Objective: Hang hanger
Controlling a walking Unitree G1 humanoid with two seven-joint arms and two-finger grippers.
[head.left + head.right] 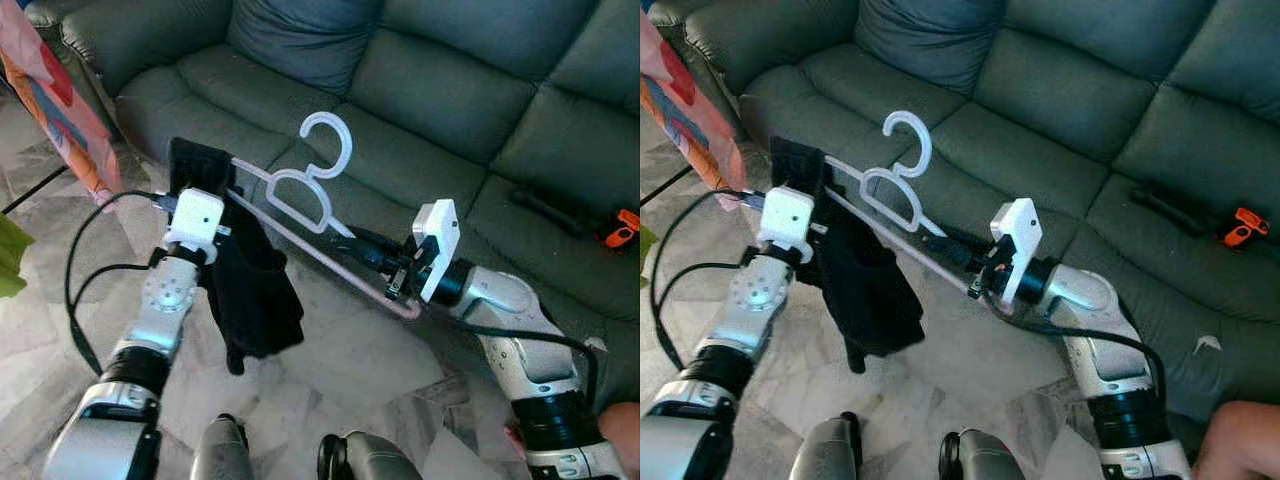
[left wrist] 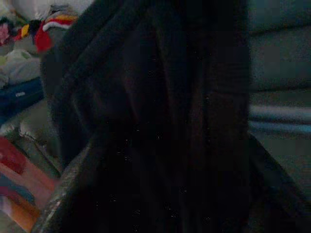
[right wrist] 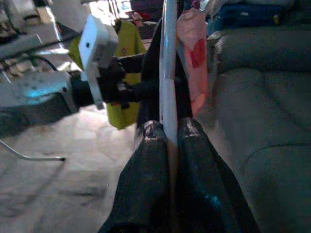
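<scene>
A: Hanger — where's it sitting?
B: White plastic hanger (image 1: 305, 195) is being held up in the air between both arms, in front of the dark green sofa (image 1: 450, 90), hook pointing up toward the seat cushions. Its long bar is running down to the right gripper (image 3: 169, 141).

A: Right gripper state?
B: Fingers (image 3: 146, 160) are clamping tight on the hanger bar, one on each side, no gap showing in the right wrist view.

A: Left gripper?
B: The left arm (image 1: 165, 300) is reaching up to the hanger's other end, where a black garment (image 1: 250, 290) is draping down from the bar. The cloth is covering the fingers, so I can't tell whether they are open or closed. The left wrist view is dark, mostly black fabric (image 2: 160, 121).

A: Anything else around?
B: An orange-and-black tool (image 1: 622, 228) and a dark object (image 1: 545, 208) are lying on the sofa seat toward its right edge. Pink-orange patterned cloth (image 1: 55, 100) is hanging at the sofa's left end. Marble-look tile floor (image 1: 350, 370) is underneath. A person's knee (image 1: 1240, 440) is showing at the lower right corner.
</scene>
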